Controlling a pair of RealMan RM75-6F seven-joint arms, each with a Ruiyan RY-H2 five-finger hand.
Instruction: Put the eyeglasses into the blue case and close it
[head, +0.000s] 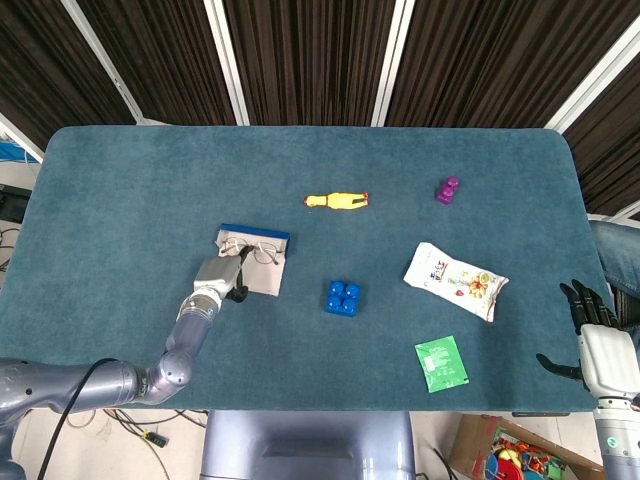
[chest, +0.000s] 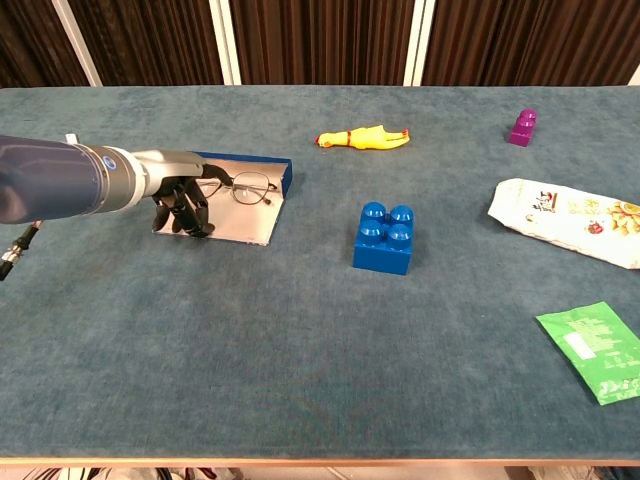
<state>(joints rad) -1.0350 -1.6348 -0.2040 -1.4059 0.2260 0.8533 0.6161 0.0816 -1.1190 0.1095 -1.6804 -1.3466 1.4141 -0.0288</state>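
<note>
The blue case (head: 254, 231) lies open at the table's left middle, its pale lining (chest: 240, 225) facing up and its blue wall (chest: 286, 178) at the back. Thin wire-framed eyeglasses (chest: 248, 188) sit over the lining, lenses side by side. My left hand (chest: 180, 196) hangs over the case's left part, fingers curled down, with one finger at the bridge of the glasses (head: 258, 250). In the head view the left hand (head: 222, 274) covers the case's near left corner. My right hand (head: 590, 325) hovers over the table's near right corner, fingers apart and holding nothing.
A blue toy brick (chest: 386, 238) stands right of the case. A yellow rubber chicken (chest: 362, 136) and a purple piece (chest: 522, 126) lie further back. A white snack bag (chest: 565, 220) and a green packet (chest: 595, 350) lie on the right.
</note>
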